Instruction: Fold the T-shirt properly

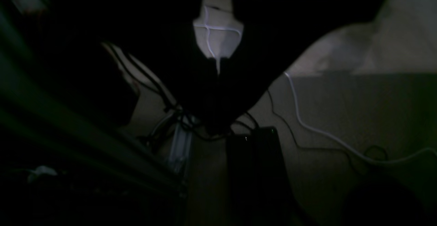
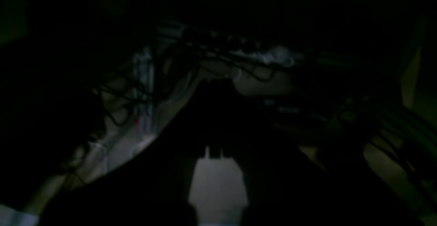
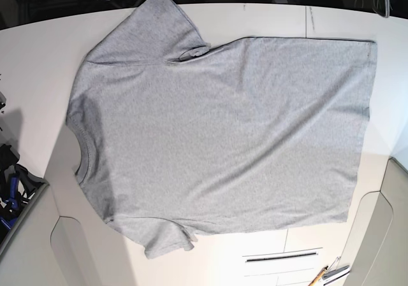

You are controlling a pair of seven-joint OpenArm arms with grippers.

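The T-shirt (image 3: 223, 133) lies spread flat on the white surface (image 3: 38, 63), its plain grey side up, and it covers most of the middle of the base view. Its ribbed collar (image 3: 81, 149) is at the left, and the bottom hem (image 3: 360, 133) runs along the right, close to the right edge of the surface. One short sleeve (image 3: 150, 28) points to the far side, and its lower edge is a little curled near the armpit. The other sleeve (image 3: 162, 238) points to the near side and reaches almost to the near edge of the surface. The cloth has only soft wrinkles (no fold is made in it yet).

No arm shows over the shirt in the base view. Both wrist views are very dark. In the left wrist view the left pincer (image 1: 218, 70) is a black shape with its two fingers drawn together to a narrow point, and nothing is between them; behind it there is a pale floor (image 1: 358, 116) with a white cable (image 1: 307, 125) and a black box (image 1: 254, 157). In the right wrist view the right pincer (image 2: 215, 152) is hardly visible against the dark, its fingers are closed together too, and I see no cloth in it. Further off in that view there are tangled cables (image 2: 211, 45).

At the near right edge of the base view, some small tools (image 3: 331, 274) lie on the surface, well apart from the shirt.
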